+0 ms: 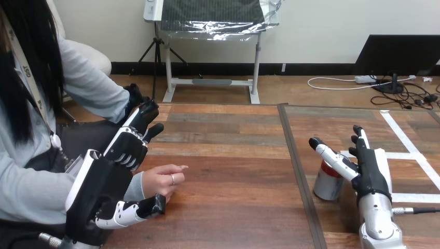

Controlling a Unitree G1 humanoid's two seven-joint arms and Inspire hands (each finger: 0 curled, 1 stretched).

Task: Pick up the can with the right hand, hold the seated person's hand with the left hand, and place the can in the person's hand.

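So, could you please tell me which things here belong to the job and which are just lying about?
Job:
silver metal can with a red top
right hand, open beside the can
left hand, open by the person's hand

Lying about:
white tape strips on the wooden table
dark strip dividing the table

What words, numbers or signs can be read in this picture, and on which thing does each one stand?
Can: nothing can be read; any print on its silver and red side is too small, and the thumb of the right robot hand crosses its top.
Table: white tape lines and no letters.
Person's lanyard: the word "GIST".
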